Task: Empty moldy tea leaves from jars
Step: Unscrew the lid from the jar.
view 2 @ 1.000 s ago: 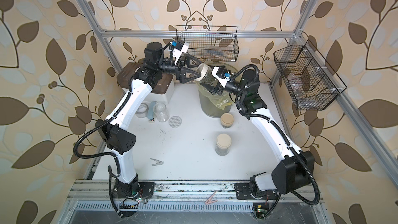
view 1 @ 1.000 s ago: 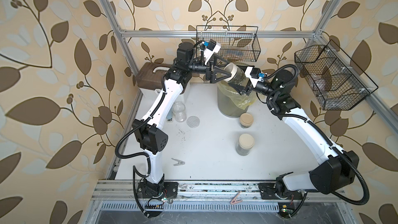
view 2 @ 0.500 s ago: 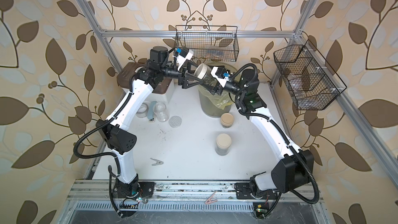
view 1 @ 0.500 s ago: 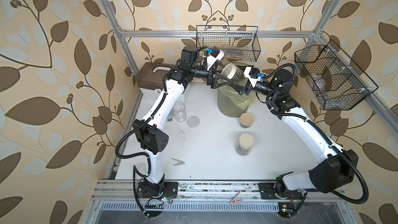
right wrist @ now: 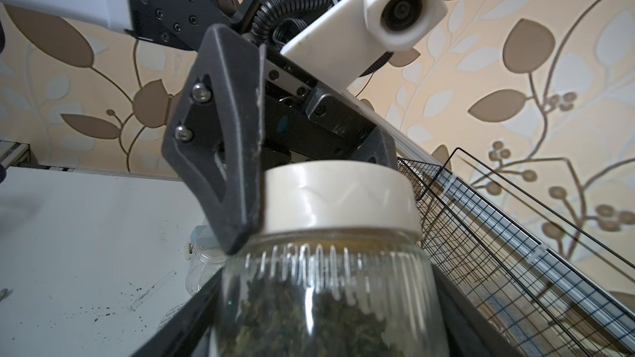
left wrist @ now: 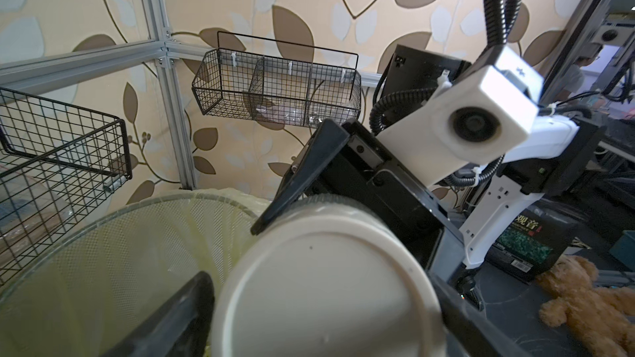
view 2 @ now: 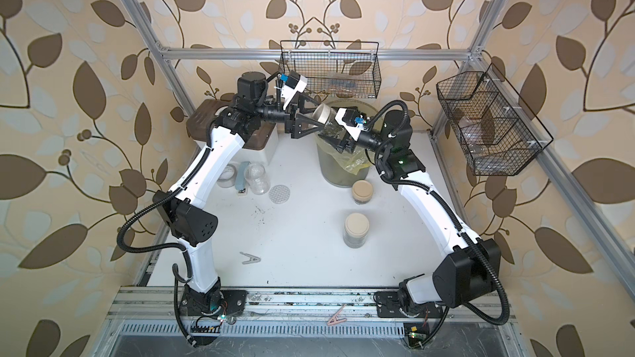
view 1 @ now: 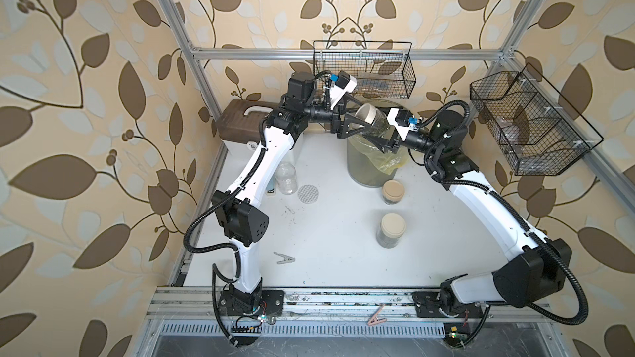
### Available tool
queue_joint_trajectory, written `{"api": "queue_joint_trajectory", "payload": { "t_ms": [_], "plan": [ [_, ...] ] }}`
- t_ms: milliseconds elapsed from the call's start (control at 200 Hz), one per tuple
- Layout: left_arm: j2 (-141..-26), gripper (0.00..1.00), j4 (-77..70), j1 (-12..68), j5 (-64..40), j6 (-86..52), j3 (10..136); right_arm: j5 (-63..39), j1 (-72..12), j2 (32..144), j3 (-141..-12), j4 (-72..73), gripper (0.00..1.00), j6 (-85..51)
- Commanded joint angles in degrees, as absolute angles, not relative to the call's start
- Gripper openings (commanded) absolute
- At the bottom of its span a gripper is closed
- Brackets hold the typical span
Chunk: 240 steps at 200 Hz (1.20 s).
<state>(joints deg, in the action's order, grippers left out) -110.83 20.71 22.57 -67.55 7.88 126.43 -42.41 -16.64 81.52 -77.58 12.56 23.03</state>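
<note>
Over the bin, my right gripper is shut on the glass body of a tilted jar. Dark moldy tea leaves fill the jar behind the glass. The jar's beige lid faces my left gripper, whose black fingers are open around the lid's rim and closing. In the left wrist view the lid fills the space between the jaws. Two more jars with beige lids stand on the table. An open, empty jar stands by the left arm.
A silver dotted lid lies flat beside the empty jar, with a tape roll further left. A brown-lidded box sits at the back left. Wire baskets hang on the frame. A metal clip lies near the front.
My left gripper has stayed almost still at the jar's lid and its jaws have narrowed a little. The right gripper has kept the jar over the bin.
</note>
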Motion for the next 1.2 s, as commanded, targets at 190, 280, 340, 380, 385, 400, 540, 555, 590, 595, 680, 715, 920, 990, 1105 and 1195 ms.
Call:
{"api": "queue_joint_trajectory", "payload": {
  "t_ms": [190, 280, 340, 380, 385, 400, 540, 555, 590, 595, 680, 715, 920, 990, 1105, 1195],
  "plan": [
    [-107.0, 0.68, 8.9, 22.9, -68.0, -4.9, 123.8, -41.7, -17.1, 80.8, -79.4, 12.3, 0.29, 26.9],
    [-106.2, 0.67, 6.7, 22.9, -65.0, -10.6, 122.9, -38.0, -17.7, 80.7, -79.0, 12.3, 0.29, 29.2],
    [-105.8, 0.63, 6.5, 23.0, -61.7, -15.6, 123.0, -34.3, -18.5, 80.9, -79.0, 12.4, 0.29, 31.9],
    [-105.7, 0.62, 6.9, 23.0, -59.0, -19.3, 123.4, -31.7, -19.2, 81.2, -79.1, 13.0, 0.29, 33.5],
    [-105.7, 0.62, 6.9, 23.0, -58.7, -19.8, 123.4, -31.5, -19.3, 81.3, -79.1, 13.1, 0.29, 33.6],
    [-105.6, 0.61, 7.3, 23.0, -57.8, -20.9, 123.6, -30.6, -19.5, 81.4, -79.1, 13.5, 0.29, 34.0],
    [-105.5, 0.58, 13.2, 23.1, -48.9, -29.9, 126.6, -23.9, -21.1, 83.7, -79.5, 19.4, 0.28, 35.7],
    [-105.5, 0.58, 14.0, 23.1, -48.0, -30.6, 126.9, -23.3, -21.2, 84.0, -79.7, 19.9, 0.28, 35.9],
    [-105.4, 0.58, 15.8, 23.1, -46.0, -32.0, 127.9, -21.8, -21.6, 84.5, -79.9, 21.2, 0.28, 36.3],
    [-105.4, 0.58, 16.1, 23.1, -45.7, -32.2, 128.0, -21.7, -21.6, 84.6, -80.0, 21.4, 0.28, 36.4],
    [-105.1, 0.57, 19.1, 23.1, -41.9, -35.6, 129.8, -18.8, -22.3, 86.1, -80.5, 24.2, 0.27, 37.1],
    [-105.1, 0.57, 20.0, 23.1, -40.5, -36.6, 130.4, -17.8, -22.4, 86.5, -80.6, 25.1, 0.27, 37.2],
    [-106.6, 0.53, 33.5, 23.3, -26.6, -40.0, 138.8, -13.3, -23.4, 88.4, -81.5, 28.4, 0.26, 38.0],
    [-107.4, 0.49, 36.5, 23.3, -22.3, -42.7, 141.0, -12.8, -23.5, 88.6, -81.6, 28.6, 0.26, 38.4],
    [-108.3, 0.45, 38.2, 23.3, -17.6, -49.7, 142.6, -11.4, -23.9, 88.5, -81.1, 28.9, 0.26, 39.7],
    [-109.0, 0.44, 36.9, 23.3, -17.7, -56.2, 143.1, -10.2, -23.9, 88.2, -80.6, 29.2, 0.26, 40.4]
  ]
}}
